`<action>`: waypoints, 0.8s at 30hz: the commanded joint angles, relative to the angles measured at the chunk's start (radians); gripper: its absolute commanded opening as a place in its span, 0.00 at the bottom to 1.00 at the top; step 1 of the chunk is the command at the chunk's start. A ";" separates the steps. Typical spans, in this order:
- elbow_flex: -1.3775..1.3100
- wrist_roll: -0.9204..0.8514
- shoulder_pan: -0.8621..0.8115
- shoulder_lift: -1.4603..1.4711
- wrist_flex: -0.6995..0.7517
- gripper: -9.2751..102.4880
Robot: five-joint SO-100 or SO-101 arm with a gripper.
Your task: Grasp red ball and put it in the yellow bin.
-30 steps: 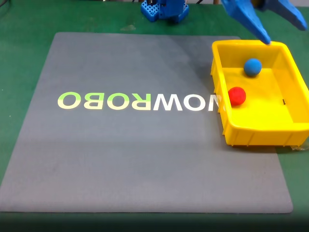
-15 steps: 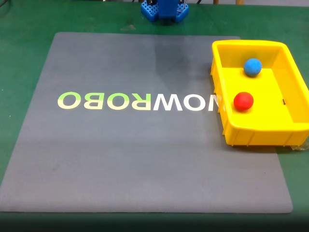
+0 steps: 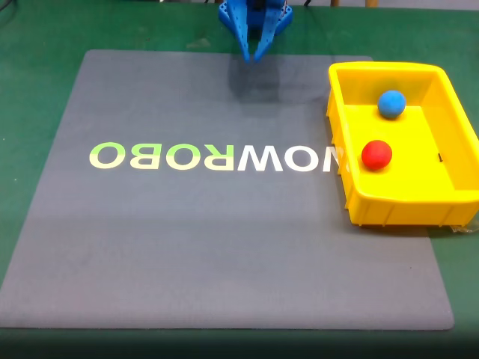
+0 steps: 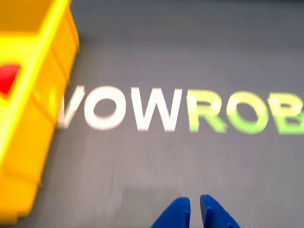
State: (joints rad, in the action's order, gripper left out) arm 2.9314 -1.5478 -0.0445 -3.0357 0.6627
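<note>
In the fixed view, the blue pincer hangs at the far edge of the grey mat, tips pointing down, nearly together with a thin gap, holding nothing. The yellow bin sits on the mat's right side, partly over the green desk. Inside it the red ball lies near the left wall, with the blue ball further back, apart from it.

In the wrist view, blurred, the pincer tips rise from the bottom edge, almost closed and empty, above the mat. The bin is at the left, with the red ball seen inside as a smear.
</note>
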 commanded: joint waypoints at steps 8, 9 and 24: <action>0.169 -0.002 0.038 -0.291 0.256 0.08; 0.169 0.002 0.038 -0.291 0.282 0.08; 0.170 0.025 0.020 -0.290 0.703 0.08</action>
State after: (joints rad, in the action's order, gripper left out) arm 3.0695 -1.5355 -0.0123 -3.3134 1.3514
